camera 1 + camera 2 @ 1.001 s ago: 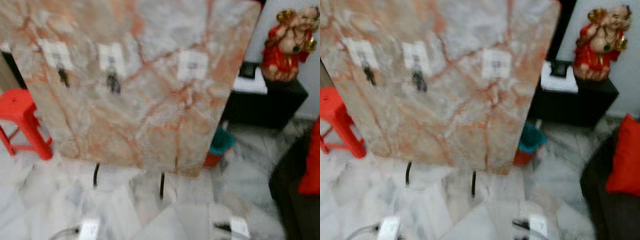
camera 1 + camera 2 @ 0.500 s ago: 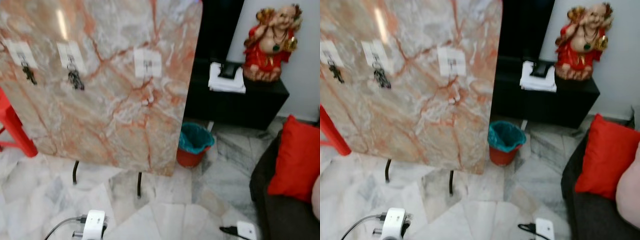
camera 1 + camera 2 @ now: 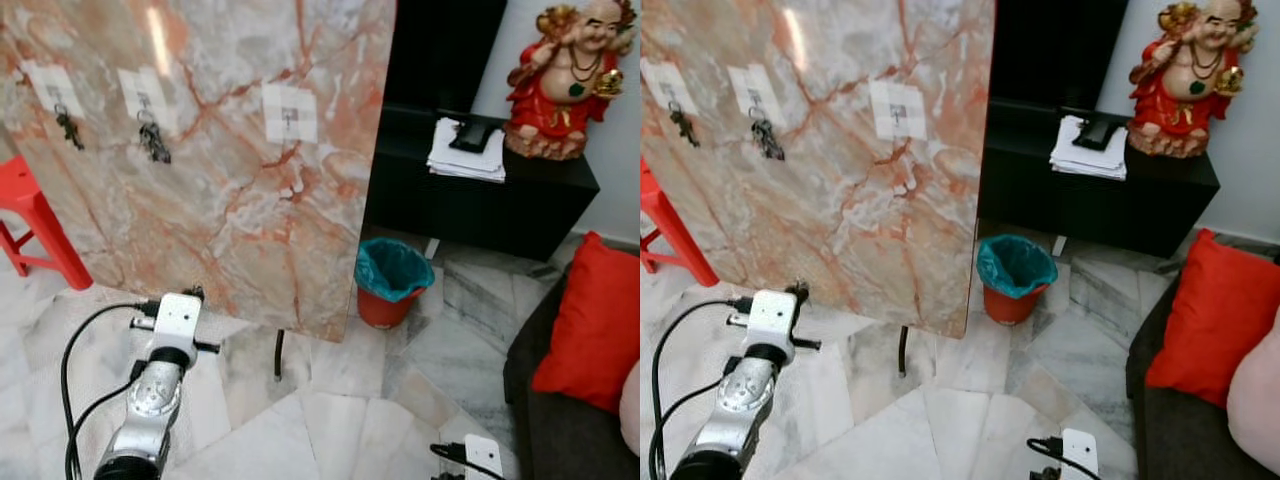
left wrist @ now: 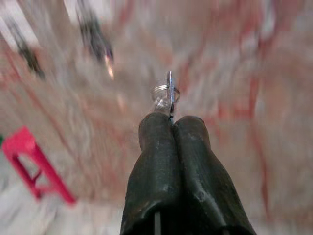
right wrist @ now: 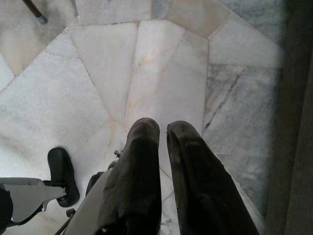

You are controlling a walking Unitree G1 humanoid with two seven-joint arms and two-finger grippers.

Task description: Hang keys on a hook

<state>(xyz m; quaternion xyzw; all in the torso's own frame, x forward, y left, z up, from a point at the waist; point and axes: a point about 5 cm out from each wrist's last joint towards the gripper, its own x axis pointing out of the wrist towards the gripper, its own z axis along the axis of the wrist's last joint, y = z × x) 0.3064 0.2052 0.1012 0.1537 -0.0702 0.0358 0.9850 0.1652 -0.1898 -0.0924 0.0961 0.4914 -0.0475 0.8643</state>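
Marble, veined pink and orange, made up the tall slab [image 3: 250,160] that leaned on thin black legs over the pale stone floor [image 3: 330,420]. Three white hook plates sat in a row near its top: the left plate [image 3: 52,88] and the middle plate [image 3: 145,98] each carried a dark bunch of keys, while the right hook plate [image 3: 289,112] stood bare. The left arm [image 3: 150,390] was raised in front of the slab's lower part, and in its wrist view the left gripper [image 4: 172,120] had its two black fingers pressed together on a key [image 4: 169,93], whose metal ring and blade stuck out past the fingertips toward the blurred marble. The right gripper [image 5: 163,128] pointed down at the floor tiles, its fingers a narrow gap apart and holding nothing. Beside the slab stood a small orange bin [image 3: 392,285] with a teal liner, behind it a black cabinet [image 3: 480,200] bearing a stack of papers [image 3: 466,150] and a red and gold figurine [image 3: 565,80]. A red stool [image 3: 40,225] stood at the far left and a red cushion [image 3: 595,320] lay at the right.
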